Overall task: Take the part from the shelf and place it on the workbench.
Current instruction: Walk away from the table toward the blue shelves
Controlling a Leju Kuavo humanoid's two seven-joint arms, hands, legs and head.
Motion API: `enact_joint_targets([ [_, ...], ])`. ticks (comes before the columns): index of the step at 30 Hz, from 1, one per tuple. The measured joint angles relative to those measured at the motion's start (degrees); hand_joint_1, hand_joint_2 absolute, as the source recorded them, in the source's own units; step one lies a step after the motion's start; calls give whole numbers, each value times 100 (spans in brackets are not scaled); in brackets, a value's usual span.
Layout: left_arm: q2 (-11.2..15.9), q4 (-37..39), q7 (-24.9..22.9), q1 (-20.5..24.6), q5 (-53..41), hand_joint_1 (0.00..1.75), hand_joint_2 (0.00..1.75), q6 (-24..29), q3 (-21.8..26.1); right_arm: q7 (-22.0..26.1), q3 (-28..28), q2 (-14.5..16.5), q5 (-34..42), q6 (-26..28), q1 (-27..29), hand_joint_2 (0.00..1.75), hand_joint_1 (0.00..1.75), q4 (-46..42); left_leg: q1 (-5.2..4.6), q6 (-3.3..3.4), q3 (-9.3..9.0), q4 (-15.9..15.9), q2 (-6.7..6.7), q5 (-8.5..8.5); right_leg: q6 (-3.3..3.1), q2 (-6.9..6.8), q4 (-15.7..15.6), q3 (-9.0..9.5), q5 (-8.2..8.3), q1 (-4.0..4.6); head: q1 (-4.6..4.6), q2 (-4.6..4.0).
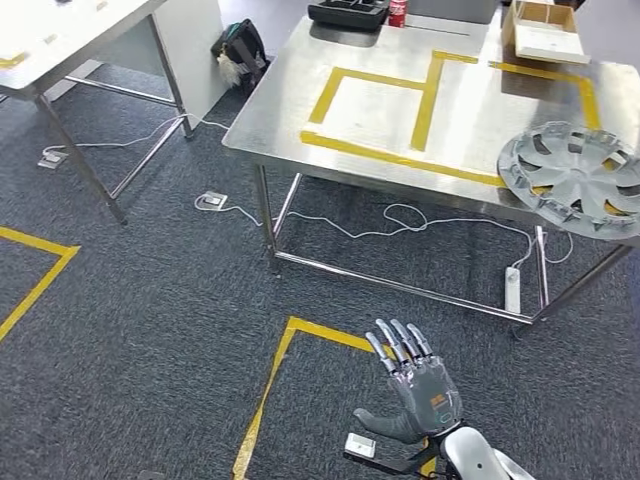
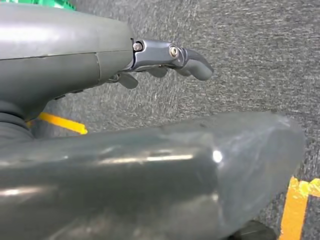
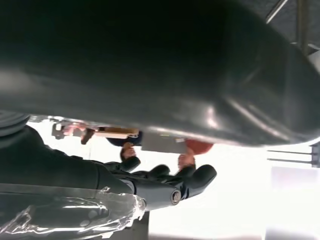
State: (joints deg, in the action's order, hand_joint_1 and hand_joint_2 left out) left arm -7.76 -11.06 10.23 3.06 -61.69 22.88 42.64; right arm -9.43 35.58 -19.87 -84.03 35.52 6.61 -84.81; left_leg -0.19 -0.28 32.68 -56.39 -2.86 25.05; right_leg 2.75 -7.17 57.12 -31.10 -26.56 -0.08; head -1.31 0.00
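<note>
Lowest in the head view, the right hand [image 1: 419, 392] hangs over the grey carpet [image 1: 151, 320] with fingers spread, holding nothing. Left hand [image 2: 113, 150] appears empty too, though its wrist view is partly blocked. Farther off, the silver wheel cover [image 1: 573, 175] lies flat at the steel workbench [image 1: 377, 110] edge.

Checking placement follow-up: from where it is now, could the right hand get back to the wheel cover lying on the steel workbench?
Probably yes. The right hand is open and holds nothing, low over the carpet in front of the workbench. The wheel cover lies at the near edge, partly overhanging, with nothing between them.
</note>
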Motion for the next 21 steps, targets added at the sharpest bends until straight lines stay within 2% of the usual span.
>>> enact_joint_targets([
  [1,-2,0,0,-13,1,0,0,0,1,0,1,0,-1,0,-9,0,0,1,7,29,-1,8,54,-11,28,27,22,-3,-31,-11,-3,0],
  [3,-1,0,-1,-25,3,0,0,-3,2,0,3,-5,-2,2,-4,0,0,12,21,117,13,21,338,-53,76,381,916,-418,-422,-35,-36,0],
  [4,0,0,-2,-28,4,0,0,-5,3,-1,3,-8,-4,3,2,0,0,19,30,150,13,25,499,-72,89,583,1217,-565,-517,-47,-52,0],
  [5,2,0,-2,-26,5,0,0,-7,3,-3,4,-11,-10,5,12,0,0,27,30,164,17,22,657,-84,82,759,1336,-624,-508,-55,-66,0],
  [6,2,0,-2,-29,5,0,0,-7,4,-6,3,-11,-19,7,11,0,0,30,32,154,11,21,745,-88,73,886,898,-423,-285,-72,-68,0],
  [7,2,0,-2,-23,5,0,0,-7,4,-10,3,-11,-27,9,12,0,0,31,26,134,19,8,820,-91,65,1045,482,-229,-142,-100,-65,0],
  [8,2,0,-2,-17,5,0,0,-7,4,-14,3,-11,-34,13,16,0,0,32,26,105,40,1,887,-101,57,1181,197,-86,-66,-117,-61,0],
  [9,2,0,-2,-14,5,0,0,-7,4,-16,3,-12,-39,16,23,0,0,33,31,68,69,-2,949,-116,43,1273,70,-23,-63,-126,-59,0],
  [10,2,0,-2,-17,5,0,0,-7,4,-19,3,-13,-40,19,29,0,0,33,41,25,101,-1,1016,-136,22,1262,47,-6,-76,-117,-56,0],
  [11,7,0,-2,-26,5,0,0,-7,5,-21,3,-13,-41,21,32,0,0,34,57,-17,124,10,1083,-158,-11,1190,50,-3,-63,-109,-58,0],
  [12,11,0,-2,-38,5,0,0,-7,5,-24,3,-13,-42,22,30,0,0,33,59,-52,147,-8,1079,-149,-47,1116,38,3,-49,-111,-57,0],
  [13,12,0,-2,-44,5,0,0,-8,6,-28,2,-13,-42,26,28,0,0,33,51,-82,201,-105,990,-81,-82,1034,18,12,-35,-118,-37,0],
  [14,12,0,-2,-40,5,0,0,-8,7,-32,1,-13,-43,29,32,0,0,33,38,-107,305,-315,840,51,-111,944,-2,22,-25,-126,-15,0],
  [16,0,0,-2,-21,5,0,0,-10,5,-38,-1,-15,-43,36,53,0,0,33,28,-147,660,-1039,497,432,-145,762,-8,24,-29,-110,26,0],
  [17,-4,0,-1,-16,5,0,0,-12,5,-40,-1,-17,-43,37,64,0,0,33,34,-160,834,-1393,415,572,-152,668,-7,22,-33,-100,27,0],
  [18,-6,0,-1,-18,5,0,0,-14,5,-43,0,-19,-43,38,69,0,0,33,38,-166,933,-1603,374,616,-156,578,-7,22,-38,-95,27,0],
  [19,-7,0,0,-24,5,0,0,-17,6,-47,0,-20,-43,39,70,0,0,33,42,-167,923,-1599,353,550,-153,495,-6,25,-42,-93,29,0],
  [20,-4,0,-1,-31,5,0,0,-20,7,-49,1,-20,-43,40,68,0,0,33,44,-163,793,-1366,324,393,-146,420,-6,33,-49,-93,29,0],
  [21,-1,0,-1,-33,5,0,0,-22,7,-51,1,-20,-44,40,65,0,0,33,42,-154,573,-980,236,200,-131,353,-6,48,-59,-92,31,0],
])
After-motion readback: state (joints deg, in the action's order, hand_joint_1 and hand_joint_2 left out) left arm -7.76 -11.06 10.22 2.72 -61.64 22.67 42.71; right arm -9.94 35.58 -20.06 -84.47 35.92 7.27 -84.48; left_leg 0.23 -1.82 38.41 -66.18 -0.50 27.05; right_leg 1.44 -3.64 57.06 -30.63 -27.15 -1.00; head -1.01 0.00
